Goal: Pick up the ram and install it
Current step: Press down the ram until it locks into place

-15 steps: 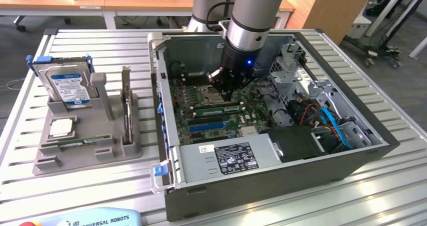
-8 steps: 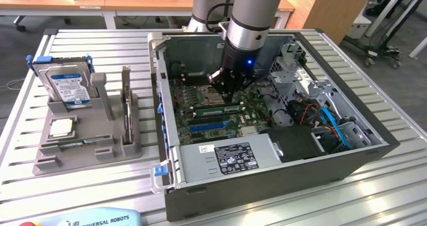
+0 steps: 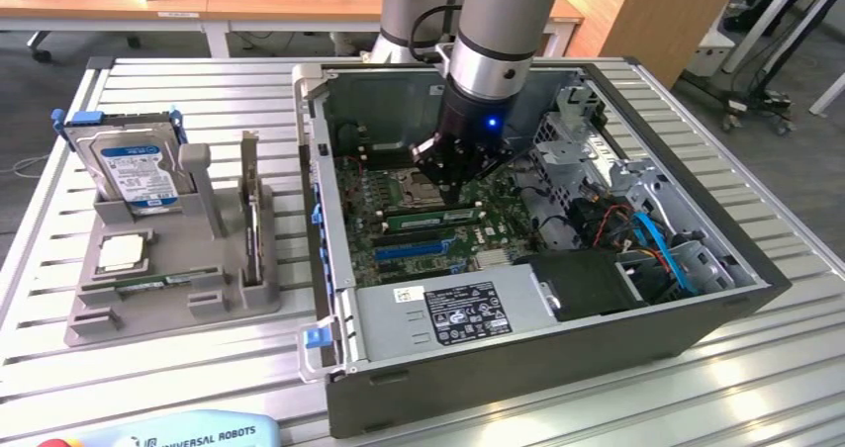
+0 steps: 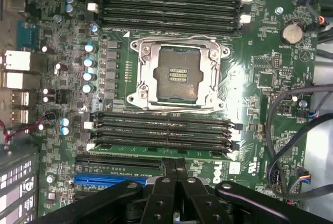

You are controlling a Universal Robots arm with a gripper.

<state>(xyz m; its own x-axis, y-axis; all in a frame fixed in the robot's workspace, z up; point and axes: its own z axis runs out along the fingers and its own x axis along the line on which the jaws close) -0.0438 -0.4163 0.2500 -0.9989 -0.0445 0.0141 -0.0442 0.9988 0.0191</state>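
Tool [image 3: 453, 175] hangs low inside the open computer case [image 3: 687, 338], its fingers [image 4: 176, 171] pressed together just above the motherboard [image 3: 396, 224]. In the wrist view the closed fingertips sit at the lower bank of memory slots, touching or just beside the ram [image 4: 156, 152], a thin green stick lying lengthwise in the slot nearest the tool; whether it is gripped cannot be told. The empty processor socket [image 4: 176, 74] lies between the two slot banks. On the worktop [image 3: 158, 368], at the exterior view's left, a grey holder [image 3: 232, 269] carries a blue-labelled hard drive [image 3: 133, 170].
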